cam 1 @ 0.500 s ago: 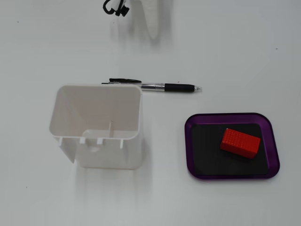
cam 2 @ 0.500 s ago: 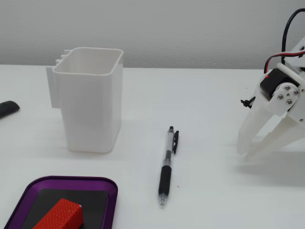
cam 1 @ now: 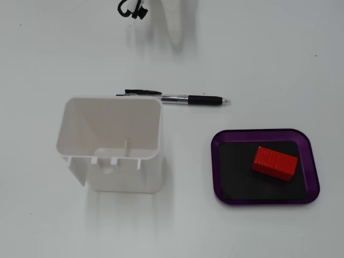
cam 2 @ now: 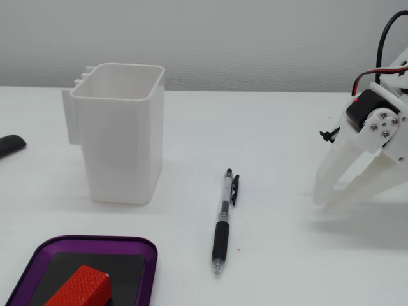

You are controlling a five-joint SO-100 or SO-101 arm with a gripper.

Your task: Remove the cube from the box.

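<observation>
The red cube lies flat on the black floor of the purple box, toward its right half in a fixed view. In the other fixed view the cube and box sit at the bottom left corner, cut by the frame edge. My gripper is at the far right of that view, white fingers pointing down to the table, tips together, holding nothing, far from the box. It also shows blurred at the top edge in a fixed view.
A tall white open-topped container stands left of the box and also shows in the other fixed view. A black-and-clear pen lies between container and arm. A dark object lies at the left edge.
</observation>
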